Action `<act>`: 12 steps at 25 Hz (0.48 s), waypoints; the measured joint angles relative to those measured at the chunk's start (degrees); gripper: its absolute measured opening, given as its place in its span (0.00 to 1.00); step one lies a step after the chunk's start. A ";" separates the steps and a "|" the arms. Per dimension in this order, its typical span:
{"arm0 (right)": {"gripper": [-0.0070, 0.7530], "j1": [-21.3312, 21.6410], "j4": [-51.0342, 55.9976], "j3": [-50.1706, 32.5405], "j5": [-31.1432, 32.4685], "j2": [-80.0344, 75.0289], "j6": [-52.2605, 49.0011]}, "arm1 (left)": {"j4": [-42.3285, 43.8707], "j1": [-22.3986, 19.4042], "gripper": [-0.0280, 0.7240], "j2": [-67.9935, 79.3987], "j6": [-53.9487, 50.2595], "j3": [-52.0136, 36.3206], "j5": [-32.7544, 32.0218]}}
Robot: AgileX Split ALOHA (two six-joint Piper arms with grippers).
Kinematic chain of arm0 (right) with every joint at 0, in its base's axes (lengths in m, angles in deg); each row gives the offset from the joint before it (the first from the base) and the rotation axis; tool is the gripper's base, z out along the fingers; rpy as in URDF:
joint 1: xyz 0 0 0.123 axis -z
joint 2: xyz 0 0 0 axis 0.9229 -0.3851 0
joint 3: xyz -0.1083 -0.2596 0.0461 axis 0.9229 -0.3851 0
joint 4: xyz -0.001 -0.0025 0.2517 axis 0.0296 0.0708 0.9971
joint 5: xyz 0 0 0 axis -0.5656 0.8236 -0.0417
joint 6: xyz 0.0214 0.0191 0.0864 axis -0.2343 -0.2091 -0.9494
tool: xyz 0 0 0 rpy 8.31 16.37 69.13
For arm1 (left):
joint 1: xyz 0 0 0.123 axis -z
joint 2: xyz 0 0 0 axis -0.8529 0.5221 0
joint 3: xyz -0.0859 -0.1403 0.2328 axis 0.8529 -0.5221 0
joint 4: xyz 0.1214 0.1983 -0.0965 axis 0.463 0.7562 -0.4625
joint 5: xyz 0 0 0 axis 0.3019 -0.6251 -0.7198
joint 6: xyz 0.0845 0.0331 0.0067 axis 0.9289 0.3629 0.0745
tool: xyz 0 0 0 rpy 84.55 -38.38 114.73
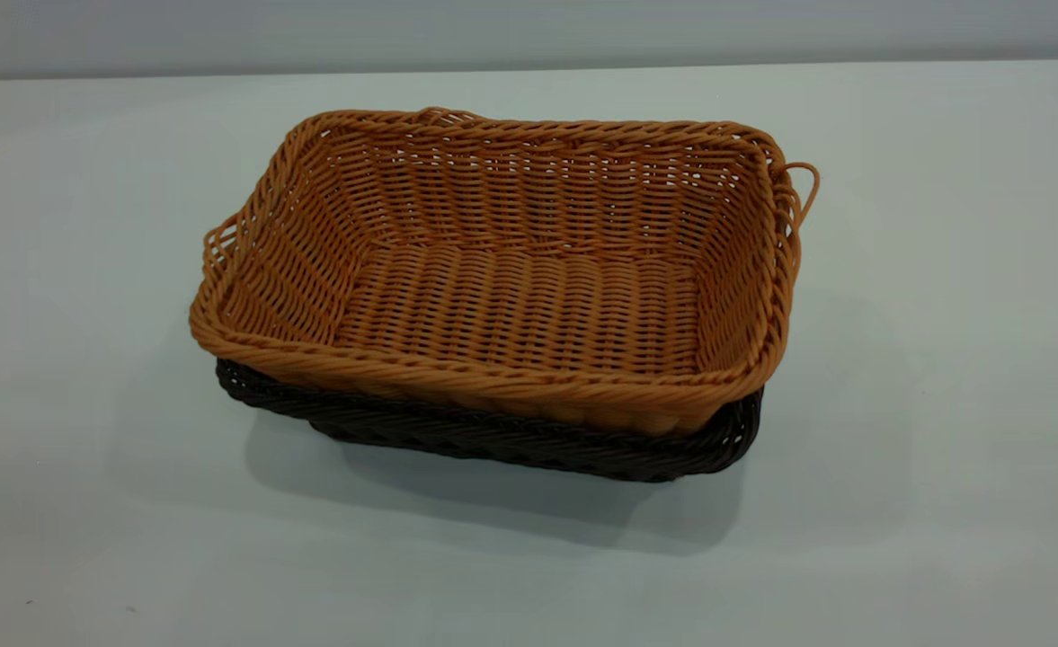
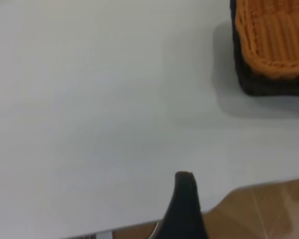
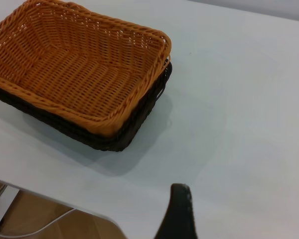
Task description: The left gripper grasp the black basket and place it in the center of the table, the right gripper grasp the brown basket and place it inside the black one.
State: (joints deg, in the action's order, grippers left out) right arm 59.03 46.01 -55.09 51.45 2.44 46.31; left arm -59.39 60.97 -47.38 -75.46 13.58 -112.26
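The brown basket point(image 1: 529, 305) sits nested inside the black basket point(image 1: 529, 445) in the middle of the white table point(image 1: 942, 359). Only the black one's rim and lower wall show beneath it. Neither gripper appears in the exterior view. In the left wrist view, my left gripper point(image 2: 234, 204) hangs over the table's edge, well away from the brown basket point(image 2: 276, 35) and the black basket point(image 2: 269, 85). One dark finger point(image 2: 185, 199) shows, with nothing beside it. My right gripper point(image 3: 215, 204) is also clear of the stacked baskets point(image 3: 74, 64), with one finger point(image 3: 179, 214) showing and nothing held.
The table's edge runs close to both grippers. Wooden floor point(image 2: 269, 209) shows past it. A white table leg and thin cables point(image 3: 5, 209) lie below the edge in the right wrist view. Bare tabletop surrounds the baskets on all sides.
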 joint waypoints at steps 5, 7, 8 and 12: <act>0.75 0.00 0.05 0.00 0.00 0.00 0.00 | 0.58 0.39 0.79 -0.69 -3.79 0.00 0.00; 0.75 0.00 0.05 0.00 0.00 0.00 0.00 | 1.22 -0.08 0.79 -0.69 -4.77 0.00 0.00; 0.75 0.00 0.05 0.00 0.00 0.00 0.00 | 1.59 -0.32 0.79 -0.69 -5.31 0.00 0.00; 0.75 0.00 0.05 0.00 0.00 0.00 0.00 | 2.40 -0.60 0.79 -0.69 -6.53 0.00 0.00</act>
State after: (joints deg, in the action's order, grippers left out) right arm 59.03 46.06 -55.09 51.45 2.44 46.31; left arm -56.99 60.37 -48.07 -81.99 13.58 -112.26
